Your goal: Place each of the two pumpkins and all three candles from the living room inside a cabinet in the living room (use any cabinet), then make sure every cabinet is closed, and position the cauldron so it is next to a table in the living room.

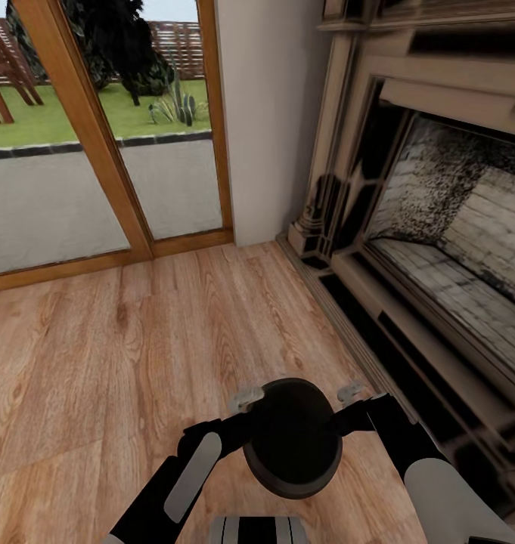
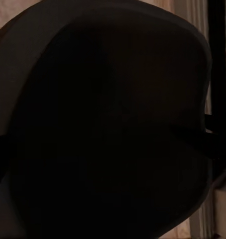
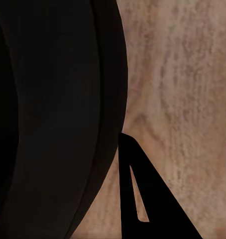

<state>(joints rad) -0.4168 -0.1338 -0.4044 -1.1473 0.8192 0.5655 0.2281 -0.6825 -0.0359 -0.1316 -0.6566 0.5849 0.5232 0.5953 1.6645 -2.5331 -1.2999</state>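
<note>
Cauldron (image 1: 293, 442) between both arms' fingers (image 1: 246, 398)

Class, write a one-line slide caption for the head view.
Both arms carry the black cauldron between them above the wooden floor, beside the fireplace and glass door.

No legible text, labels, brands, numbers or signs in any view. Checked: cauldron (image 1: 293, 438), black and unmarked; fireplace (image 1: 438, 227), plain surround and brick; floor (image 1: 136, 340), wood grain only; window (image 1: 98, 113), garden beyond, no signage. Wrist views: dark cauldron wall and floor, nothing readable.
</note>
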